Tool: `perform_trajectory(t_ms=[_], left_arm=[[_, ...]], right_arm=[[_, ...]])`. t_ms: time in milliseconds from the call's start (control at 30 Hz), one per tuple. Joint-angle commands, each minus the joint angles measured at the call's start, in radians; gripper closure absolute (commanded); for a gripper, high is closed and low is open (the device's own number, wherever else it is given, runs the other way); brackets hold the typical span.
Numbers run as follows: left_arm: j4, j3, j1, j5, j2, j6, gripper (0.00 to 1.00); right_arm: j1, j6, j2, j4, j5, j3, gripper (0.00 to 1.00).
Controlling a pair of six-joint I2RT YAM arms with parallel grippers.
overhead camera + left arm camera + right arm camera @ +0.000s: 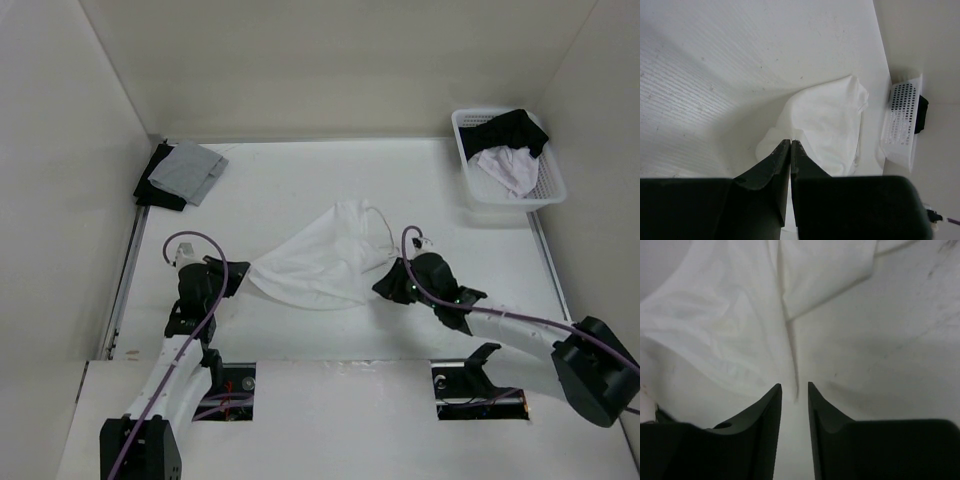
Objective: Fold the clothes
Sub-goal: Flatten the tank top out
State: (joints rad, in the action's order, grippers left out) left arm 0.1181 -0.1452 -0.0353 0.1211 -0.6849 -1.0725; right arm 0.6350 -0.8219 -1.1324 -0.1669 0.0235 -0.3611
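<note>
Clothes (320, 262): white thin tank top, lying mid-table (280, 190) between the two arms, bunched and wrinkled, not flat. Its L end is drawn to a narrow point, and the wider end w/ a thin strap loop (384, 218) faces the far R.

Left gripper (243, 272) sits at that pointed end. In the wrist view its jaws (791, 142) are pressed together w/ no gap, tips right at the fabric edge (825, 125), so it pinches the clothes' corner.

Right gripper (383, 285) sits at the near R edge of the garment. Wrist view shows its jaws (794, 386) spread apart, a clear gap between them. A narrow fold (791, 350) of the white fabric (740, 315) runs down toward that gap. Whether the cloth actually touches either finger can't be told, as the view is too close and white on white. Nothing is clamped.

Other items:
- A white perforated basket (462, 150) stands at the far R corner, w/ a black garment (510, 128) and a pale cloth (508, 170) inside.
- A grey folded cloth (192, 170) lies on a black piece (155, 188) at the far L corner, well apart from the clothes.
</note>
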Motion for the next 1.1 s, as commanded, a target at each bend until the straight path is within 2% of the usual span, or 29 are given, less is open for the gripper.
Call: perform_trajectory(t_ms=[0, 167, 333, 733, 800, 933, 1067], left_arm=[[0.061, -0.004, -0.007, 0.023, -0.002, 0.029, 0.96], [0.055, -0.005, -0.007, 0.023, 0.004, 0.037, 0.96], [0.038, -0.005, 0.002, 0.026, 0.024, 0.049, 0.96], [0.052, -0.013, -0.001, 0.019, -0.011, 0.065, 0.96], [0.057, -0.010, -0.001, 0.015, -0.011, 0.062, 0.96], [0.054, -0.017, 0.001, 0.015, -0.012, 0.065, 0.96], [0.055, -0.059, 0.010, 0.015, -0.013, 0.063, 0.97]], right_arm=[[0.083, -0.060, 0.083, -0.006, -0.043, 0.010, 0.62], [0.107, -0.091, -0.006, -0.086, -0.031, 0.022, 0.58], [0.108, -0.117, -0.138, -0.193, 0.004, 0.025, 0.62], [0.107, -0.158, -0.217, -0.259, 0.026, 0.050, 0.70], [0.104, -0.161, -0.247, -0.287, 0.038, 0.047, 0.75], [0.099, -0.180, -0.254, -0.324, 0.038, 0.050, 0.90], [0.097, -0.172, -0.118, -0.280, 0.026, 0.030, 0.95]])
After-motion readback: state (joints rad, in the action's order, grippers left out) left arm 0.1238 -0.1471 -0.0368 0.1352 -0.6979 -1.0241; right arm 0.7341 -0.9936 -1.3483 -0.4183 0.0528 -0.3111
